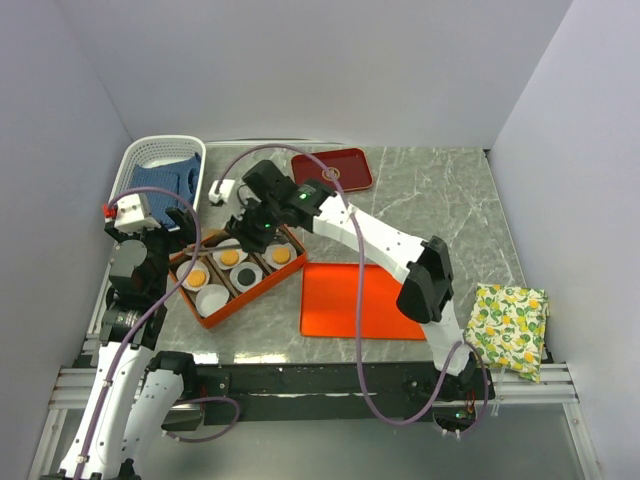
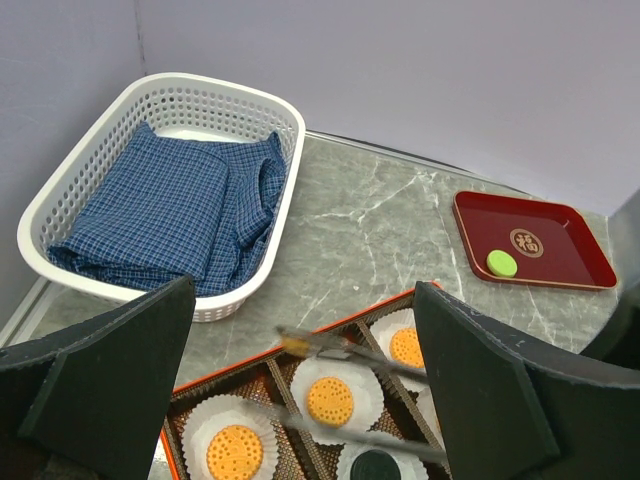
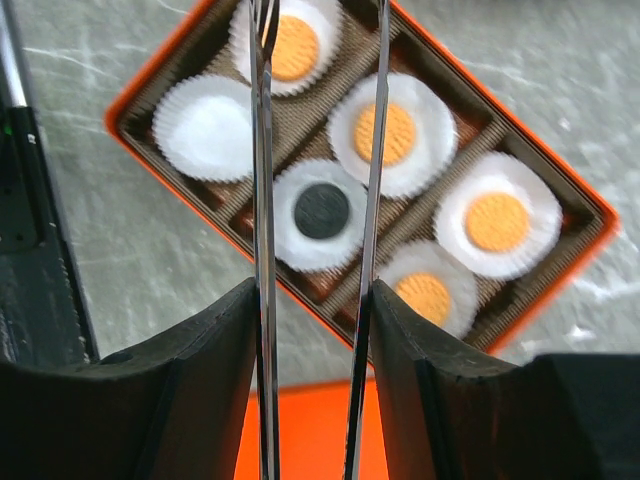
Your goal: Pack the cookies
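Marble table [image 1: 440, 200]; five cookies [image 3: 497, 221] in box [image 1: 258, 294], green cookie [image 2: 502, 263] on red tray [image 2: 560, 250]; right gripper [image 3: 312, 300] clamps tongs [image 3: 262, 200]; left gripper [image 2: 305, 290] spread wide.

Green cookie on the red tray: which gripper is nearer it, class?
Right. The right gripper, holding tweezers, hangs over the box beside the red tray; the open left gripper sits at the box's other end, farther from the green cookie.
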Controlling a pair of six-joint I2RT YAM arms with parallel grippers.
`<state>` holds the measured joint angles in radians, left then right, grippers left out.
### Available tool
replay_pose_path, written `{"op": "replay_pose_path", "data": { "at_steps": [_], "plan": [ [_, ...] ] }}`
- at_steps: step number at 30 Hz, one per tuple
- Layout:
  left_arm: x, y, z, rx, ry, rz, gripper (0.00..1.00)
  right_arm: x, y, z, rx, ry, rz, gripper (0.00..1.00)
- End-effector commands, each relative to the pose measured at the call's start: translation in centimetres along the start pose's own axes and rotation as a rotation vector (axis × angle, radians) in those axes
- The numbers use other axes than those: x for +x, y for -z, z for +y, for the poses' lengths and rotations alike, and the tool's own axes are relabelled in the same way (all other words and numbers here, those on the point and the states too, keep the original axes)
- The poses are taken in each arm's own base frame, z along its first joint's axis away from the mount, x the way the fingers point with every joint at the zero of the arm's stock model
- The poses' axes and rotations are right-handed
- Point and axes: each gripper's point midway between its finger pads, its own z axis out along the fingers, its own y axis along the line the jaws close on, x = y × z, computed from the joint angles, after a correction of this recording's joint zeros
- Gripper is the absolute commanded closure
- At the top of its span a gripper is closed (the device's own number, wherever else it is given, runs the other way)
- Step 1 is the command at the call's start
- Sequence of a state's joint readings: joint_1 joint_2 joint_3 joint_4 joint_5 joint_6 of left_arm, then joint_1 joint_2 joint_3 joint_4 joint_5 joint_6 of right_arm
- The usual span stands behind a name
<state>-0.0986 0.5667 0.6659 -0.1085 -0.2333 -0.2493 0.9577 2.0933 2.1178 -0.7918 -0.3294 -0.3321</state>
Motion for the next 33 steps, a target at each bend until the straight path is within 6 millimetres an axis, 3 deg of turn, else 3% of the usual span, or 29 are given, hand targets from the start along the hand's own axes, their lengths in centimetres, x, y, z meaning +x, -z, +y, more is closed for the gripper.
{"op": "replay_pose_path", "data": {
  "at_steps": [1, 10, 22, 29, 33],
  "plan": [
    [-1.0, -0.1, -0.4, 0.02, 0.01, -0.039, 0.04, -1.7, 4.5, -2.9, 0.095, 0.005, -0.083, 0.48],
    [-1.0, -0.3, -0.5, 0.022, 0.011, -0.035, 0.03, 1.3, 8.3, -9.9, 0.215, -0.101, -0.083, 0.48],
    [-0.9, -0.3, -0.6, 0.027, 0.01, -0.031, 0.04, 8.6, 11.6, -19.5, 0.376, -0.294, -0.026, 0.48],
    [-1.0, -0.3, -0.7, 0.031, 0.011, -0.031, 0.04, 12.1, 12.5, -22.5, 0.428, -0.393, 0.005, 0.48],
    [-0.9, -0.3, -0.7, 0.031, 0.012, -0.028, 0.04, 14.0, 11.7, -23.4, 0.419, -0.452, 0.022, 0.48]
  ]
}}
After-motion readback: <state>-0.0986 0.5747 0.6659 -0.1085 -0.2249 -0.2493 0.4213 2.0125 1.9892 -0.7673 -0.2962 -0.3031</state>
